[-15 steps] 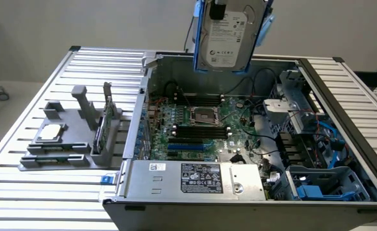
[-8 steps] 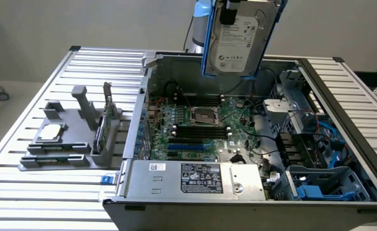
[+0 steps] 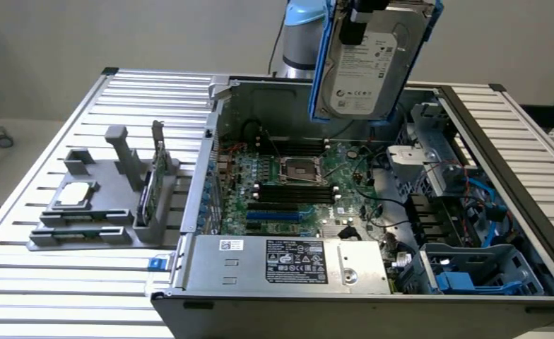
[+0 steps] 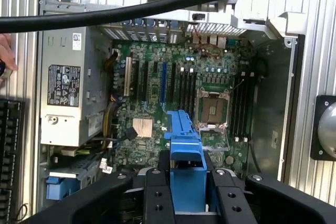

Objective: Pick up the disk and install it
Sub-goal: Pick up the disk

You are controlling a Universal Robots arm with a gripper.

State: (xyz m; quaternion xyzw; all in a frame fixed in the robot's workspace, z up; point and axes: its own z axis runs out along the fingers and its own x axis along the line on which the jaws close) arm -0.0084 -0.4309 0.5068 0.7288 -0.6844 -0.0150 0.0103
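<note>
Right now the end effector [image 4: 189,184] is clamped on the blue carrier [image 4: 186,156] of the disk [image 3: 367,60], dangling upright over the far side of the open computer case [image 3: 206,183]. A slip on that plastic would drop it onto the motherboard [image 3: 352,176]; loose cables [image 3: 489,194] could snag it.

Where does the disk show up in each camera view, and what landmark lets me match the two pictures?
Exterior view: the disk hangs label-out at the top, above the open computer case.
Wrist view: the disk, seen by its blue carrier edge, is clamped in the gripper, over the motherboard.
Shared landmark: the CPU socket.
</note>
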